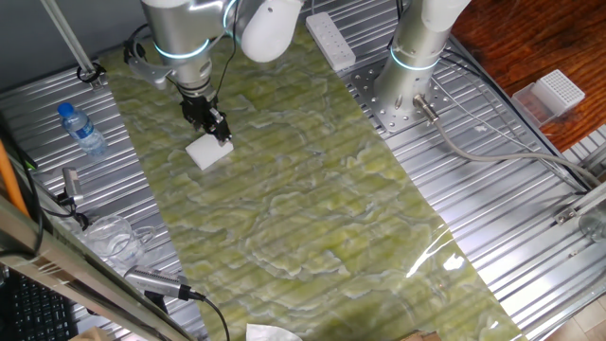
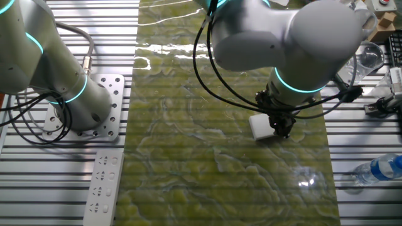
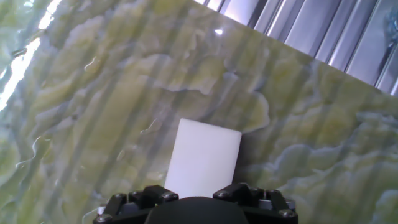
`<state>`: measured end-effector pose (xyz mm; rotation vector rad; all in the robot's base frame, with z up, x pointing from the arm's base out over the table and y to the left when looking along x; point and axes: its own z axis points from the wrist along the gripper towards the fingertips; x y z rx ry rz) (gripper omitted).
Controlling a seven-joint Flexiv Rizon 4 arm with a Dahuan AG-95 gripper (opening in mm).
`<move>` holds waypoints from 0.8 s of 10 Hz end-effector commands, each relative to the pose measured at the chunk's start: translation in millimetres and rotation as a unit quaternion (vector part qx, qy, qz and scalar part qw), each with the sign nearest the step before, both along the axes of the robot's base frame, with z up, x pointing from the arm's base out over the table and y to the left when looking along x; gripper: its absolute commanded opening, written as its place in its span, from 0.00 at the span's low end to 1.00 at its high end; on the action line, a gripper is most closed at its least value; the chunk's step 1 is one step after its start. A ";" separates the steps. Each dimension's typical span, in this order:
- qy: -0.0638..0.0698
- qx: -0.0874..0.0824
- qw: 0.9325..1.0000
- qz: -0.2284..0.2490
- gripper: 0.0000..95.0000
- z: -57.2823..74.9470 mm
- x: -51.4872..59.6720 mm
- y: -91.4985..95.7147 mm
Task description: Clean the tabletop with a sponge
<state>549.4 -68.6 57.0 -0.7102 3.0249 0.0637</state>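
Note:
The tabletop [image 1: 312,199] is a long glossy green-yellow marbled sheet; it also shows in the other fixed view [image 2: 220,157] and fills the hand view [image 3: 93,93]. The sponge [image 1: 208,152] is a small white foam block resting on the sheet near its far left part. It shows in the other fixed view [image 2: 261,127] and in the hand view [image 3: 203,158]. My gripper [image 1: 219,132] is open above the sponge. It stands right of the sponge in the other fixed view [image 2: 280,129]; in the hand view [image 3: 198,194] the sponge shows between the jaws.
Ribbed silver metal [image 1: 492,208] surrounds the sheet. A water bottle [image 1: 81,129] stands at the left. A white power strip [image 1: 329,40] and a second arm's base [image 1: 407,85] stand at the back. A white perforated box [image 1: 557,92] sits at the right.

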 end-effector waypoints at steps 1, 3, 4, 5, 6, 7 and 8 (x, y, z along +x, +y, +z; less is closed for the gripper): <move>-0.002 0.000 1.000 -0.002 0.60 -6.1 2.6 0.4; -0.003 -0.001 1.000 -0.008 0.60 -10.7 3.8 0.6; -0.004 -0.001 1.000 -0.011 0.60 -13.0 4.3 0.8; -0.005 -0.001 1.000 -0.011 0.60 -15.7 4.9 0.9; -0.008 0.000 1.000 -0.011 0.60 -18.6 5.4 1.2; -0.009 0.000 1.000 -0.011 0.60 -20.9 5.5 1.3; -0.010 0.000 1.000 -0.011 0.60 -22.9 5.5 1.4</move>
